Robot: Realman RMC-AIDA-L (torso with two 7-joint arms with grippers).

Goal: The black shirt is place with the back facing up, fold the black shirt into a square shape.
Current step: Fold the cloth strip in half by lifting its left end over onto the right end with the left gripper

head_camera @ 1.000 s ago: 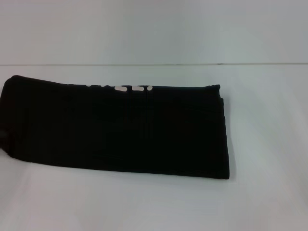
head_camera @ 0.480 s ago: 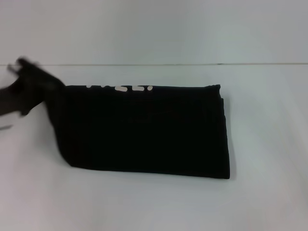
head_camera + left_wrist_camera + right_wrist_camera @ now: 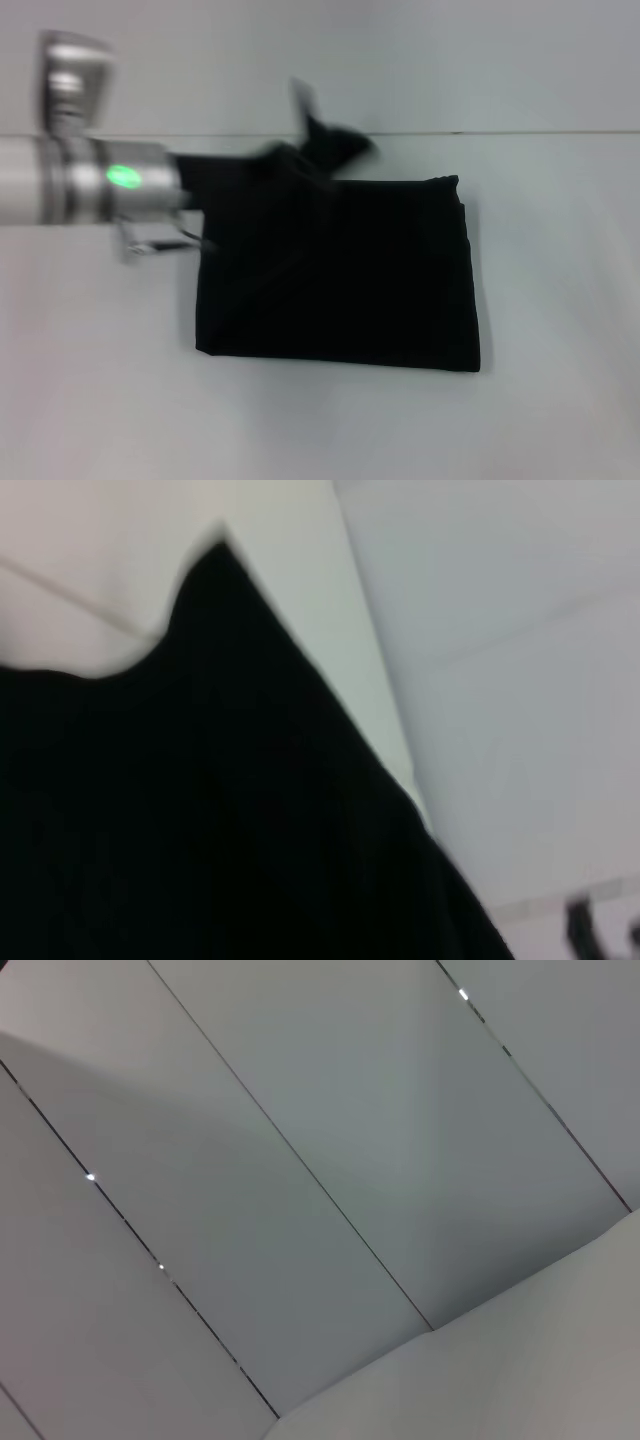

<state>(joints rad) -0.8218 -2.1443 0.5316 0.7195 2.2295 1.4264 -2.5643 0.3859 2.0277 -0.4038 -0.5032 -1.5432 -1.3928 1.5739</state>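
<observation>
Black shirt [image 3: 340, 280] beneath left hand [image 3: 325, 140], far edge.

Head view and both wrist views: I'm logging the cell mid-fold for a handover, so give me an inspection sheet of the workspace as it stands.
Surface: white table, bare around the cloth.
Job's things: black shirt folded into a near-square block; its left end is lifted and carried over the block toward the right.
Clutter: nothing seen.
Grippers: left gripper over the shirt's far edge, on a silver arm with a green light; blurred, jaws cannot be made out. Right gripper not in view; its wrist camera shows grey wall panels and a white surface.
Cables: a short one at the left arm's wrist.
Surroundings: plain pale wall behind the table.
</observation>
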